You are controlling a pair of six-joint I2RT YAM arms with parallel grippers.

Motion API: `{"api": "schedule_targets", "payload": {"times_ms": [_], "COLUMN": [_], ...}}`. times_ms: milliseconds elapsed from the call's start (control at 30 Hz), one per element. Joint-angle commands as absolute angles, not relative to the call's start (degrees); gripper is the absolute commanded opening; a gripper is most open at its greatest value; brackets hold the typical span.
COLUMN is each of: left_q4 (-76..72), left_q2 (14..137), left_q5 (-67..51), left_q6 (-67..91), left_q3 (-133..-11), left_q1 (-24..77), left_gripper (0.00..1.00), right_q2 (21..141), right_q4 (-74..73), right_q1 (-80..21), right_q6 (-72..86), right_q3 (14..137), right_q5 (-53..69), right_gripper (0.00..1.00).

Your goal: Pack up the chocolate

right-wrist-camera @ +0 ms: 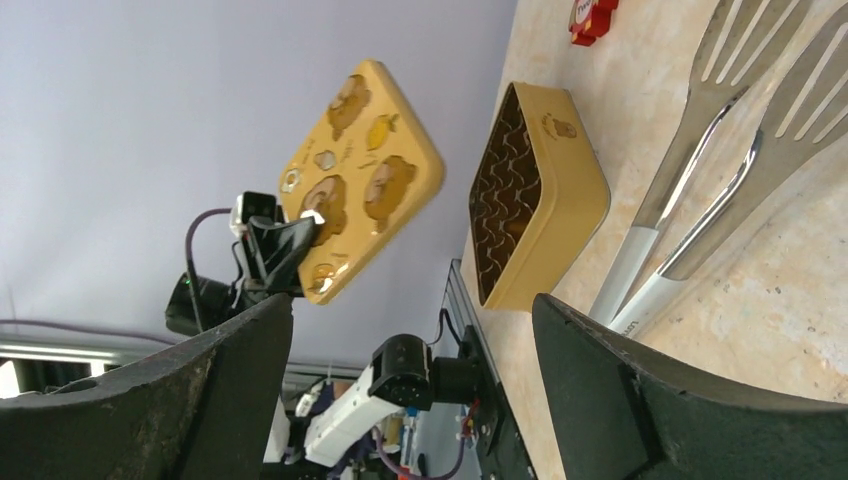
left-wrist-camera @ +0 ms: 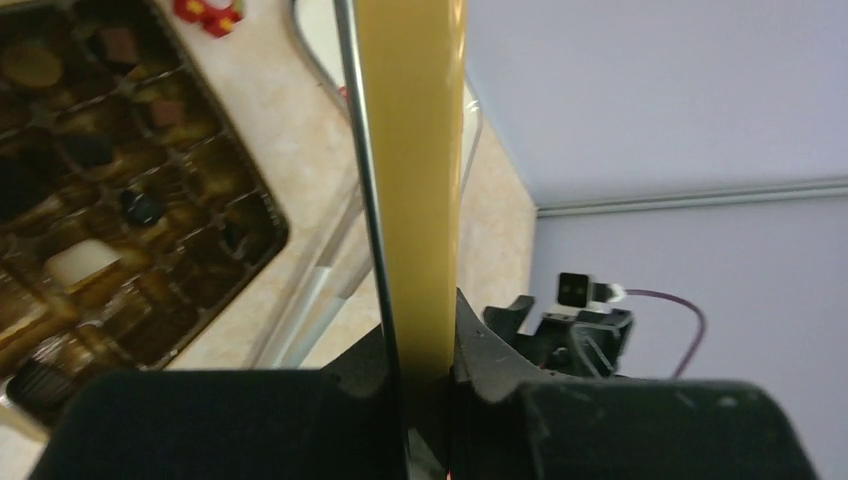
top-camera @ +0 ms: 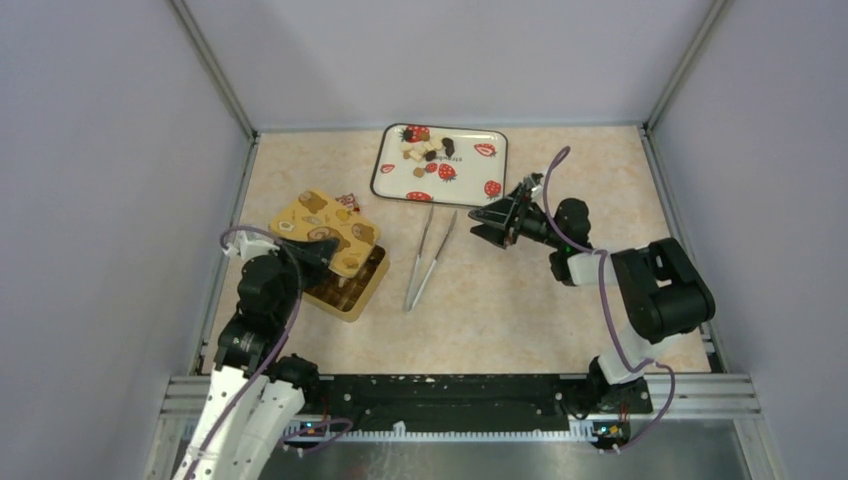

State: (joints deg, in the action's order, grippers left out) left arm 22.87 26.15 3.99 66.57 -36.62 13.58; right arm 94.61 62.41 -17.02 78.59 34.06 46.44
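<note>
Chocolate pieces (top-camera: 428, 148), dark, light brown and cream, lie at the far end of the strawberry-print tray (top-camera: 470, 185). My left gripper (top-camera: 318, 256) is shut on the yellow bear-print lid (top-camera: 322, 228) and holds it lifted and tilted over the open yellow box (top-camera: 352, 310). In the left wrist view the lid (left-wrist-camera: 410, 170) shows edge-on between my fingers. The box (left-wrist-camera: 272, 212) has a few pieces in its brown compartments, including a white one (left-wrist-camera: 82, 262). My right gripper (top-camera: 492, 222) is open and empty, near the tray's front edge, above the table.
Metal tongs (top-camera: 428, 258) lie between the box and my right gripper; they also show in the right wrist view (right-wrist-camera: 720, 170). A small red wrapped item (top-camera: 347, 202) lies behind the lid. Walls enclose the table on three sides.
</note>
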Motion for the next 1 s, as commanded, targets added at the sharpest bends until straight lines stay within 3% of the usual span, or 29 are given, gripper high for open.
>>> {"api": "schedule_targets", "payload": {"times_ms": [0,467,967], "left_q4": [21.52,7.90,15.66], "left_q2": [26.29,20.06,13.60], "left_q5": [4.64,5.11,7.03], "left_q6": [67.92,75.21,77.03], "left_q3": [-32.69,-18.51,-13.01], "left_q1": [13.45,13.45,13.45], "left_gripper": [0.00,0.00,0.00], "right_q2": [95.31,96.30,96.66], "right_q4": [62.53,61.71,59.78], "right_q1": [-16.93,-17.05,-17.00], "right_q6": [76.10,75.45,74.33], "right_q3": [35.87,34.28,35.04], "right_q5": [49.63,51.59,52.43], "right_gripper": [0.87,0.86,0.85]}}
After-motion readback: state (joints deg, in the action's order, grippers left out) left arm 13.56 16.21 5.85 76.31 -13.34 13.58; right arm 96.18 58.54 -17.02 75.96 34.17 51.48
